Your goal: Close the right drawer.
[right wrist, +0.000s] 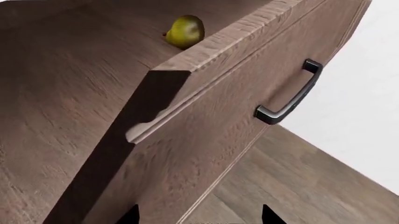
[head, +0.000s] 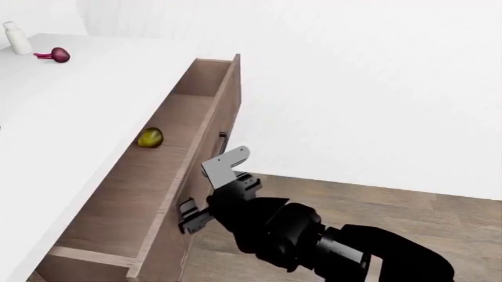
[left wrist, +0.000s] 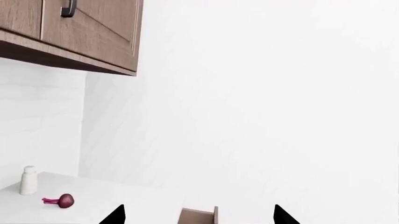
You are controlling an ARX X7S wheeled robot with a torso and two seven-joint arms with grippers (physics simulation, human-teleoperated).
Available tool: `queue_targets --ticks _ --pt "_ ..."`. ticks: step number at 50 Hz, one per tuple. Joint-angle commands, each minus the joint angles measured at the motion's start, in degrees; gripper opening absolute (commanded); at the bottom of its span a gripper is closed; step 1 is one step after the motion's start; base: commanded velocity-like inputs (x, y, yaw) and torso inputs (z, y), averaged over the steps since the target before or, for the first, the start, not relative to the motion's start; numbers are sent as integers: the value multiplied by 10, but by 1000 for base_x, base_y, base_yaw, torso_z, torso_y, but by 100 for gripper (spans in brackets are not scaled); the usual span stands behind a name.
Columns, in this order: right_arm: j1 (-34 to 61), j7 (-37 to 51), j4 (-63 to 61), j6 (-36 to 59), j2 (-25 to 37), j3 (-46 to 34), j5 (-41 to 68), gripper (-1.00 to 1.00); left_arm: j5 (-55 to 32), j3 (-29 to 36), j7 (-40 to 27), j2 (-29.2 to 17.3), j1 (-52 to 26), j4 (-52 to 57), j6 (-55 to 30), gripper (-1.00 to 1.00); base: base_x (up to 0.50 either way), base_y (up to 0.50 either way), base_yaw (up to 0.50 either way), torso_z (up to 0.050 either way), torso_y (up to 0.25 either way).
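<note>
The right drawer (head: pixel 206 126) stands pulled far out from under the white counter (head: pixel 70 117). It is a long, shallow box of light-brown wood with a small dark bar handle (head: pixel 222 141) on its front. In the right wrist view its plain front (right wrist: pixel 212 135) and handle (right wrist: pixel 290 95) cross the middle of the frame. My right gripper (head: pixel 190 215) is open, close against the drawer front below the handle, near the drawer's near end; its fingertips (right wrist: pixel 131 215) are spread wide with nothing between them. My left gripper (left wrist: pixel 198 217) is open and held high, with a corner of the drawer (left wrist: pixel 199 216) far beyond it.
A yellow-green fruit (head: pixel 150 137) lies inside the drawer. A white bottle (head: pixel 16 36) and a beet sit on the counter's far end. A wooden wall cabinet (left wrist: pixel 87 37) hangs above. Wood floor (head: pixel 377 205) lies to the drawer's right.
</note>
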Motion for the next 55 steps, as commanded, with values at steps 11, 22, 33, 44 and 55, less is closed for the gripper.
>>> queue_targets --ticks 11,22,33,44,55 --pt "-6 -42 -42 2 -21 -31 23 100 -6 -2 4 -5 -1 -4 4 100 0 0 0 0 0" --pt "-6 -45 -84 -13 -21 -30 26 100 -4 -2 6 -4 -1 -6 5 100 0 0 0 0 0" --pt "-13 -75 -110 -23 -21 -31 40 100 -8 0 3 -4 -4 -4 6 100 0 0 0 0 0" --pt "-12 -80 -135 -19 -21 -32 49 100 -11 1 2 -4 -7 -3 6 100 0 0 0 0 0" --pt "-8 -72 -152 -18 -21 -32 59 100 -13 1 2 -5 -9 -3 7 100 0 0 0 0 0"
